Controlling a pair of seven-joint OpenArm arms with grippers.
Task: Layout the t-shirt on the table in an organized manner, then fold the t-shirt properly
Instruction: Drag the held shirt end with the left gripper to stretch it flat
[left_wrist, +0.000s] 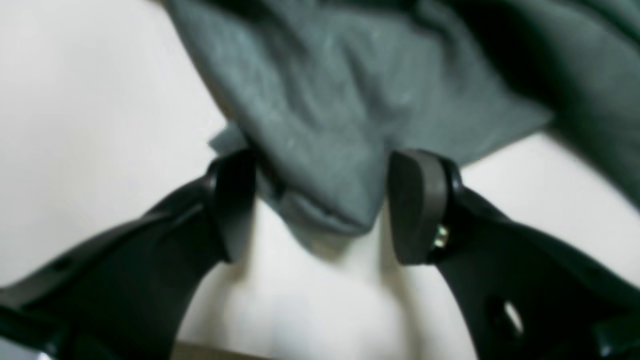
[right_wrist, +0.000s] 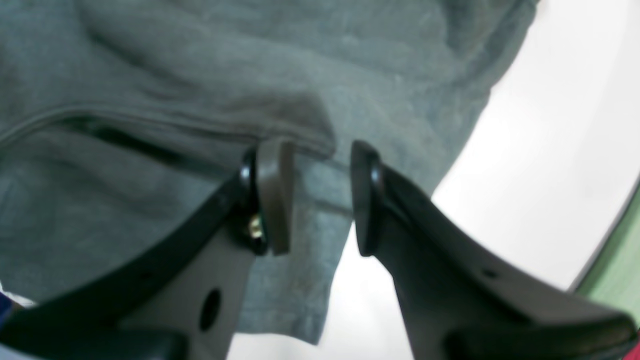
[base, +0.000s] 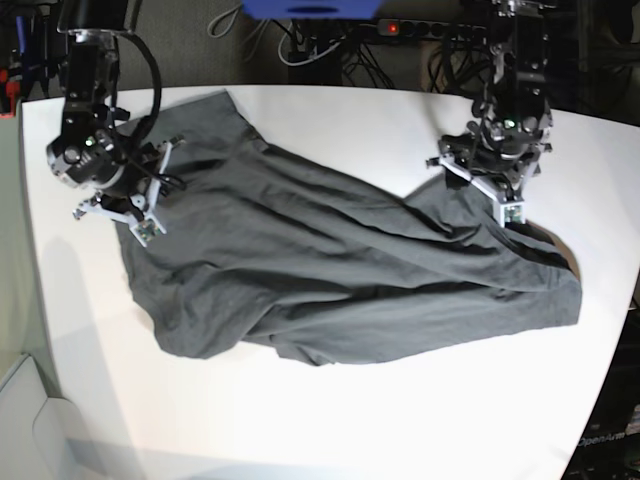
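My left hand and right hand are both hovering with fingers apart over the rumpled t-shirt, which is sprawling across the white surface.

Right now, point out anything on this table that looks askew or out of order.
The t-shirt is what stands out: it lies slanted across the table, rumpled into long diagonal folds with its near edge curled under, not spread flat. Nothing looks torn or spilled.
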